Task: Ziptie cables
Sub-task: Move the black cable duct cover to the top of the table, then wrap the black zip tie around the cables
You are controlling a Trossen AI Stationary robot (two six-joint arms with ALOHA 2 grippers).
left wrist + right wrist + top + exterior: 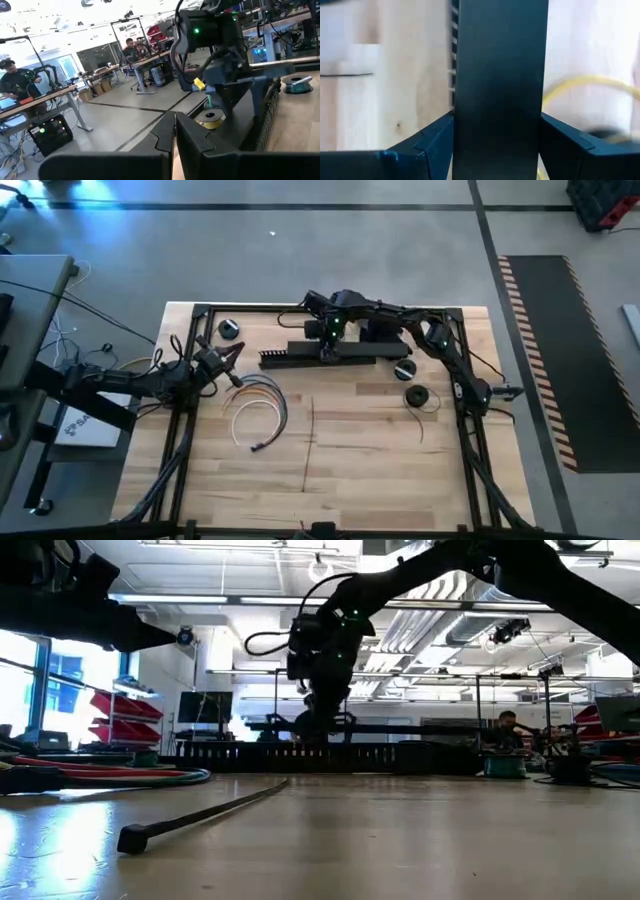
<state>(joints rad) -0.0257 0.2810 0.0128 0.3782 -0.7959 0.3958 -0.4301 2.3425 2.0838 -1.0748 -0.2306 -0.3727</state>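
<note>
High view showed the ziptie point(311, 435) lying mid-table, long axis running near to far, beside the cables point(258, 405). Right gripper point(328, 352) clamped the black duct point(330, 356); left gripper point(232, 358) pressed together.

From my station I see the wooden desk point(350, 470) carrying a long black slotted duct point(300, 356) toward twelve o'clock, a wire spool point(229, 329) at ten o'clock, and two more spools point(417, 396) near two o'clock. Seated people point(131, 47) work at benches beyond.
</note>
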